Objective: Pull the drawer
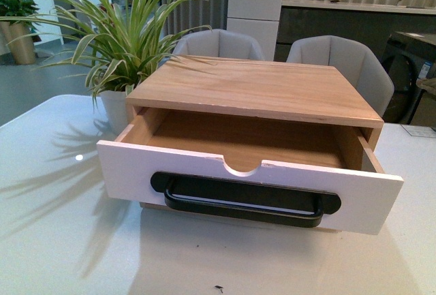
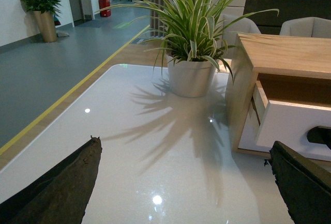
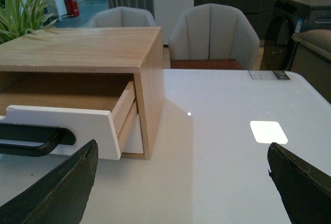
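— Standing pulled well out of its light-wood cabinet (image 1: 259, 87), the wide white-fronted drawer (image 1: 252, 186) with the long black bar handle (image 1: 245, 201) and half-round notch sits at the middle of the glossy white table (image 1: 61, 240). Its inside looks bare. What crowds it?

— On the robot's left, a spider plant in a white pot (image 2: 191, 74) stands just beside the cabinet's side wall, its long leaves arching over the cabinet's top corner. Behind the far edge of the table are two grey upholstered chairs (image 1: 340, 60).

— And the hands?

— The left gripper (image 2: 181, 182) has its dark fingers (image 2: 62, 188) spread wide, nothing between them, low over the table on the plant side, apart from the drawer front. The right gripper (image 3: 181, 182) is likewise spread wide and holds nothing, off the drawer's other end, with the handle's end near its finger (image 3: 57, 193) in the right wrist view.

— Room to move?

— Bare tabletop lies in front of the drawer and broadly to the robot's right of the cabinet. A small card (image 3: 269, 74) lies near the far right edge. A tiny dark speck (image 1: 218, 288) sits on the table in front of the drawer.
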You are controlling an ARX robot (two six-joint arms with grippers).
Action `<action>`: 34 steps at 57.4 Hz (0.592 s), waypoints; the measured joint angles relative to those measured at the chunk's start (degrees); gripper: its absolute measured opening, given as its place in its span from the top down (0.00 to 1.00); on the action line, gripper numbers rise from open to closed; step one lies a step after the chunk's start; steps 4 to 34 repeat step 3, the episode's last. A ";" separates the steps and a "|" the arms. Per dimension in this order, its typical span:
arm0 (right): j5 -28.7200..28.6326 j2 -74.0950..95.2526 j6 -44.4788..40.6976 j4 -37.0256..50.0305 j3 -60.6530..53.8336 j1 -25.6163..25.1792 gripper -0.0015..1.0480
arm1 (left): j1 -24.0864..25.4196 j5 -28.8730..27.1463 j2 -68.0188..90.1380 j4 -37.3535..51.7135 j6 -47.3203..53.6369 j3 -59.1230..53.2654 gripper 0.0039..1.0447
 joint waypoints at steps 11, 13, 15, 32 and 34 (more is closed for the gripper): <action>0.00 0.00 0.00 0.00 0.00 0.00 0.09 | 0.00 0.00 0.00 0.00 -0.02 0.00 0.07; 0.00 0.00 0.00 0.00 0.00 0.00 0.09 | 0.00 0.00 0.00 0.00 -0.02 0.00 0.07; 0.00 0.00 0.00 0.00 0.00 0.00 0.09 | 0.00 0.00 0.00 0.00 -0.02 0.00 0.07; 0.00 0.00 0.00 0.00 0.00 0.00 0.09 | 0.00 0.00 0.00 0.00 -0.02 0.00 0.07; 0.00 0.00 0.00 0.00 0.00 0.00 0.09 | 0.00 0.00 0.00 0.00 -0.02 0.00 0.07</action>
